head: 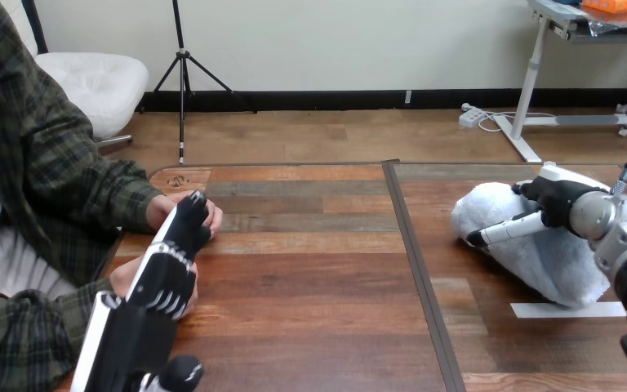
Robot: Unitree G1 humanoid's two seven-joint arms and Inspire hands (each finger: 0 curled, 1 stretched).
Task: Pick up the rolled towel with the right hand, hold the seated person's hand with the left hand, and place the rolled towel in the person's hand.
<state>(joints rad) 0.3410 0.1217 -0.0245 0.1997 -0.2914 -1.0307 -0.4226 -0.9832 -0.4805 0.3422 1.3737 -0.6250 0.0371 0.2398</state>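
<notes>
The rolled towel (pixel 539 257), pale blue-white and fluffy, lies on the table at the right, its near end by a strip of white tape (pixel 567 309). My right hand (pixel 557 198) sits on the towel's far upper end, with the thumb (pixel 506 229) stretched along its front and the fingers curled over its top. At the left, my left hand (pixel 166 273) reaches forward and is held by the person's hand (pixel 211 217), well above the table. The person's other hand (pixel 124 276) is nearer, beside my left palm.
The wooden table (pixel 310 269) has a dark seam (pixel 415 245) running front to back between the two halves. The person's plaid sleeve (pixel 73 188) comes in from the left edge.
</notes>
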